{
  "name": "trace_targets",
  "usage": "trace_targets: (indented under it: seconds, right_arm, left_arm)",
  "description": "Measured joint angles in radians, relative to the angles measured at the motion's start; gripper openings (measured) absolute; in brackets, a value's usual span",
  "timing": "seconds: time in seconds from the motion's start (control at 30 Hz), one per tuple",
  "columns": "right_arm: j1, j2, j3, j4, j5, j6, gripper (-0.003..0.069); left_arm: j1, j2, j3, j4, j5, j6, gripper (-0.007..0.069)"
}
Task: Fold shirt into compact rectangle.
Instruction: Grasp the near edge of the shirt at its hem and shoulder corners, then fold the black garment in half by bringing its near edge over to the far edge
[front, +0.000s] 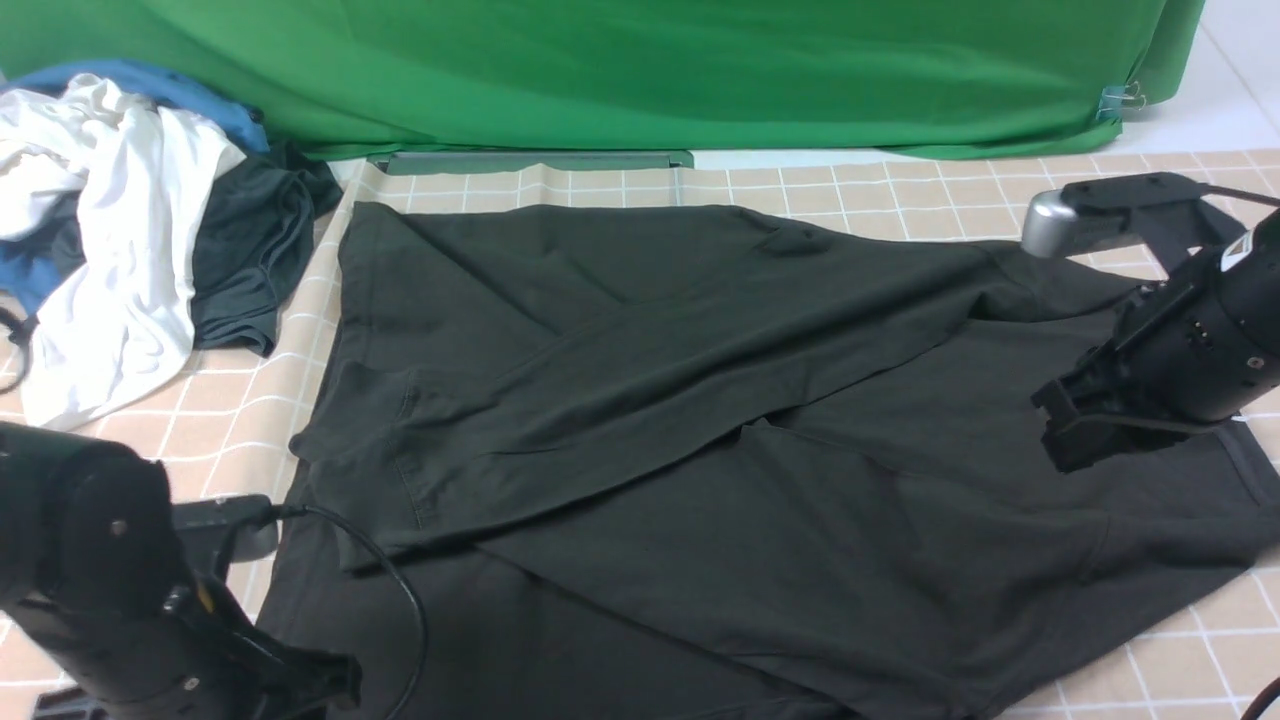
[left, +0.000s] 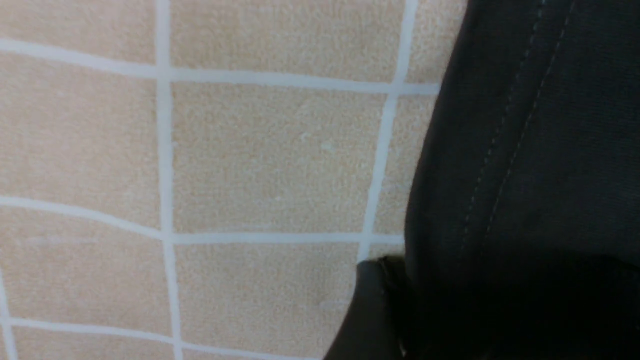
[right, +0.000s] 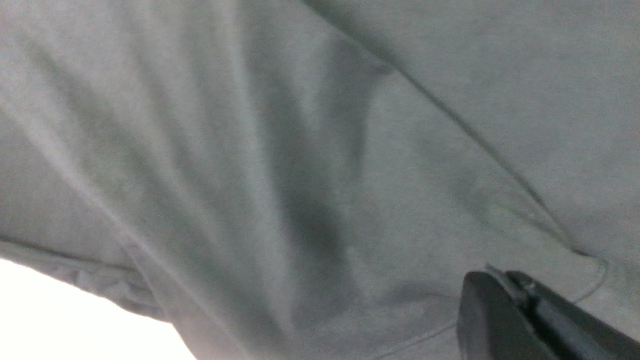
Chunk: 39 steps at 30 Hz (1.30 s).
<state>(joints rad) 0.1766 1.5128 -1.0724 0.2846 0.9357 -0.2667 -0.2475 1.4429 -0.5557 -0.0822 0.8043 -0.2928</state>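
Black cotton, the shirt (front: 700, 400) lies spread over most of the checked surface (front: 230, 420), one flap folded slantwise across its middle. Bare surface shows along the far edge, in a left strip beside the heap of clothes (front: 110, 230), and at the near right corner. The right claw (front: 1070, 440) hangs pinched together over the shirt's right part. The left claw (front: 320, 685) sits at the near left hem, open.
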Motion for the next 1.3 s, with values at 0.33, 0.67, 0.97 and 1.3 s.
trace_targets:
  seconds: [0.33, 0.67, 0.97, 1.3]
  right_arm:
    - [0.089, 0.0, 0.027, 0.002, 0.061, -0.075, 0.0059]
    - [0.314, -0.001, 0.258, -0.017, -0.11, -0.104, 0.0454]
    - [0.448, 0.071, 0.341, -0.169, -0.303, -0.05, 0.0552]
    - [0.448, 0.067, 0.33, -0.276, -0.323, 0.031, 0.0073]
  left_arm:
    - [-0.002, 0.008, -0.029, 0.029, 0.052, 0.017, 0.0036]
    - [-0.002, -0.195, -0.056, 0.082, 0.145, -0.043, 0.0034]
    - [-0.002, -0.221, -0.056, 0.117, 0.15, -0.045, 0.0034]
    - [-0.002, -0.225, -0.139, 0.118, 0.173, -0.058, 0.0034]
